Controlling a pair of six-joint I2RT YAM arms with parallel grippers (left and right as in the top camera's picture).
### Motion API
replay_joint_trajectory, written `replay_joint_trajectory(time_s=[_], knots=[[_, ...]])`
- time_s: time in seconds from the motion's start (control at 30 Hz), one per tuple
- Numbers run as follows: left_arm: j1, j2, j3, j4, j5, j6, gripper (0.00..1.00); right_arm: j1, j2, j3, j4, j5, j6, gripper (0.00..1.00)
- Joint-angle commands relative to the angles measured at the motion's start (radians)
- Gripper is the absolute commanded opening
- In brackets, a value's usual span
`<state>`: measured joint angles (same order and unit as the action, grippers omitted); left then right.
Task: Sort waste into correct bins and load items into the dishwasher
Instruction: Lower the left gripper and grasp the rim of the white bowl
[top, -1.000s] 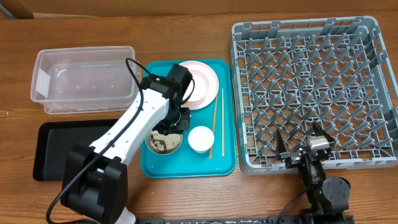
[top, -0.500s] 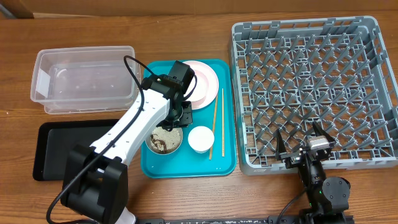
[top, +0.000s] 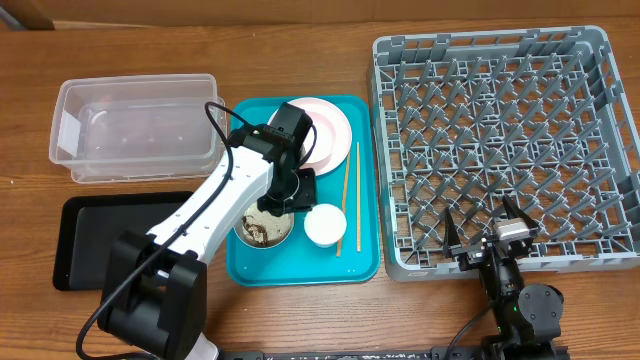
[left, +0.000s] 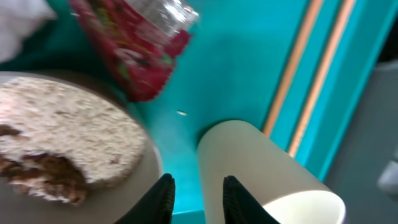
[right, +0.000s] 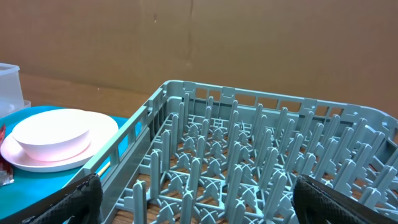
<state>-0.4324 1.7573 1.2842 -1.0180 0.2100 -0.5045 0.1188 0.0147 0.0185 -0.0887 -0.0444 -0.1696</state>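
My left gripper (top: 287, 190) hangs low over the teal tray (top: 300, 268), between the food bowl (top: 263, 230) and the white cup (top: 323, 224). In the left wrist view its tips (left: 198, 190) stand a narrow gap apart with tray and the cup's edge between them. The red wrapper (left: 134, 46) lies just ahead, the bowl of rice-like scraps (left: 62, 137) at left, the cup (left: 267, 168) at right, and the chopsticks (left: 311, 81) beyond. A pink plate (top: 325, 135) carries a white bowl (right: 53, 134). My right gripper (right: 199, 199) is wide open at the near edge of the grey dish rack (top: 505, 140).
The clear tub (top: 135, 128) stands left of the teal tray, with the black tray (top: 90, 235) in front of it. The rack's upright pegs (right: 249, 155) fill the space ahead of the right gripper.
The left wrist shifted slightly toward the white cup. The right arm has not moved.
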Motion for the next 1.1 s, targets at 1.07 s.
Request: replay_joint_trajectory(time_s=[1.07], knots=[[-0.007,-0.005,-0.145,0.101,-0.131,-0.001,0.21,0.005,-0.012,-0.011,0.008,0.002,-0.003,1.0]])
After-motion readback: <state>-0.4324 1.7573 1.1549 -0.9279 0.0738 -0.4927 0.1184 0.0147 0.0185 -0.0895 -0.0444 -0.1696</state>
